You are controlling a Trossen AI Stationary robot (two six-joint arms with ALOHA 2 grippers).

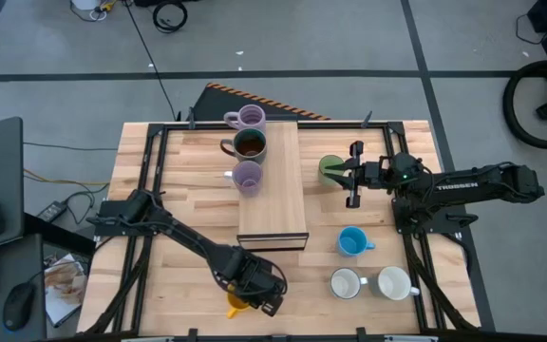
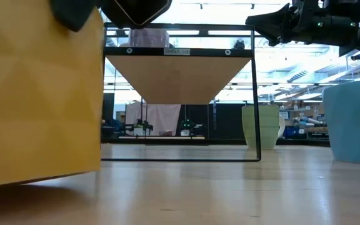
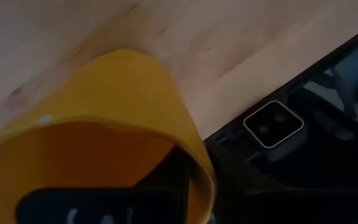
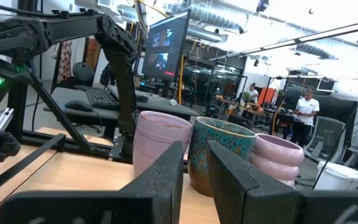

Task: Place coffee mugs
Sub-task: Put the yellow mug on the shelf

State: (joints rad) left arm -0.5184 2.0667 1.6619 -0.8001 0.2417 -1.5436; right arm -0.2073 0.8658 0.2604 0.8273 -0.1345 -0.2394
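Left gripper (image 1: 254, 296) sits at the near edge of the pale wooden table (image 1: 141, 152), directly over the small round orange-yellow handled mug (image 1: 238, 306). In the left wrist view 1 dark finger sits inside the mug's mouth against the rim (image 3: 114, 205); the mug (image 3: 104, 124) looks tilted toward the camera. The jaws are clamped on the wall. In the low view the mug (image 2: 39, 94) fills the left side, its base tilted and just off the table.

Beyond the left jaws, toward the right side: 2 white mugs side by side (image 1: 346, 283) and (image 1: 394, 282), then the light blue mug (image 1: 352, 241) just behind them, all upright on the table.

Right gripper (image 1: 353, 175) is raised beside the green mug (image 1: 330, 169), which stands just ahead of its fingertips. The jaws are narrowly parted, nothing between them; the right wrist view shows a slim gap between the 2 dark fingers (image 4: 166, 180).

Ahead of the right jaws, on the raised light wooden shelf board (image 1: 272, 214), 3 mugs stand in a line: a lilac mug (image 4: 161, 144) nearest the near end, a dark brown-rimmed teal patterned mug (image 4: 221, 155) in the middle, and a second lilac mug (image 4: 277, 158) at the far end.

People stand in the room well beyond the table (image 4: 306, 112).
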